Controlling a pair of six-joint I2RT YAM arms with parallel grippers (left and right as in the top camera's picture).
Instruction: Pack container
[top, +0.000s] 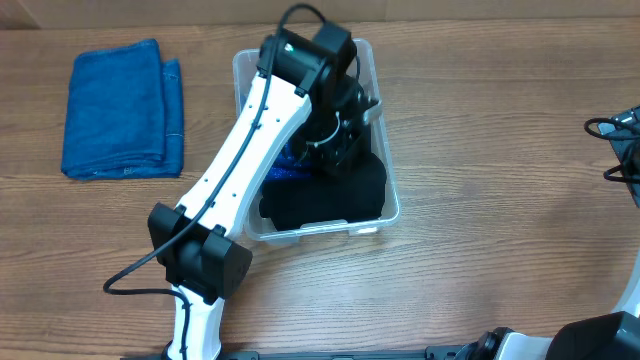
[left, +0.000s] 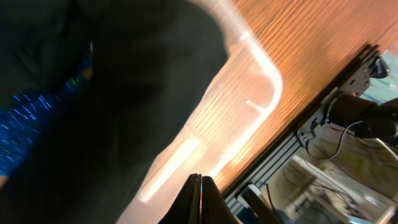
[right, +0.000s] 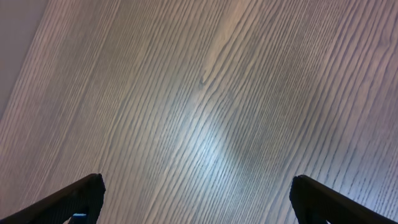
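The container (top: 240, 75) was seen near the middle of the counter (top: 480, 130), upright, with its long sides running away from the robot. A black cloth (top: 330, 200) was packed inside it and filled most of the near half. A blue cloth (top: 288, 166) was glimpsed beside the black one, toward the left wall, mostly hidden under the arm. The left arm (top: 250, 140) was stretched diagonally from the near edge of the counter, and its wrist was held above the container, over the cloths.

In the left wrist view the left pincer (left: 200, 182) was seen pressed fully together, fingertips touching, and nothing was seen caught between them. Dark cloth was seen across the left part of that view, a patch of blue cloth at its left edge, and a rounded clear corner of the container on the right over the wood grain.

The right pincer (right: 196, 183) was held wide apart over bare counter, and nothing was gripped. Its two fingers (right: 81, 196) were seen only at the lower corners of the right wrist view.

A folded blue towel (top: 120, 110) was laid flat on the counter, well left of the container and not touching it. Black cables (top: 615, 140) were seen at the right edge.
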